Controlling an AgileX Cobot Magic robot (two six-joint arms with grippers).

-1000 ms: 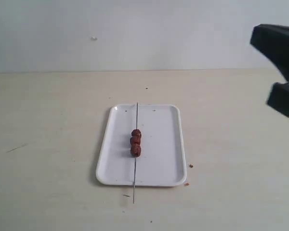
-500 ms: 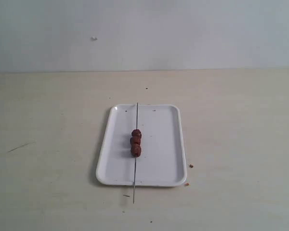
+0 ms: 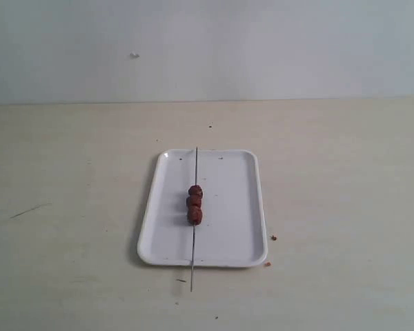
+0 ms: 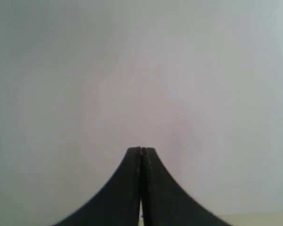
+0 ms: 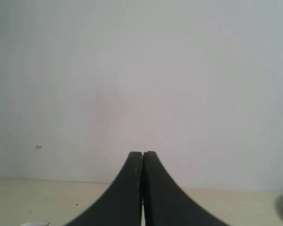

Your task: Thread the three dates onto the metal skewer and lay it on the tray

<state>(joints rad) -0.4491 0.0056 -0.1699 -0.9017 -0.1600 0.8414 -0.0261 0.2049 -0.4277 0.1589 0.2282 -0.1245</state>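
Left pincer (image 4: 141,149) clenched, right pincer (image 5: 142,153) clenched, dates (image 3: 194,203) on skewer (image 3: 196,165) across tray (image 3: 234,234)

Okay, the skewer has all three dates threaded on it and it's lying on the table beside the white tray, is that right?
Not quite. The metal skewer does carry the three dates, but it lies on the tray, not beside it. It runs along the tray's length, with only one end poking past the rim over the table. The exterior view shows this.
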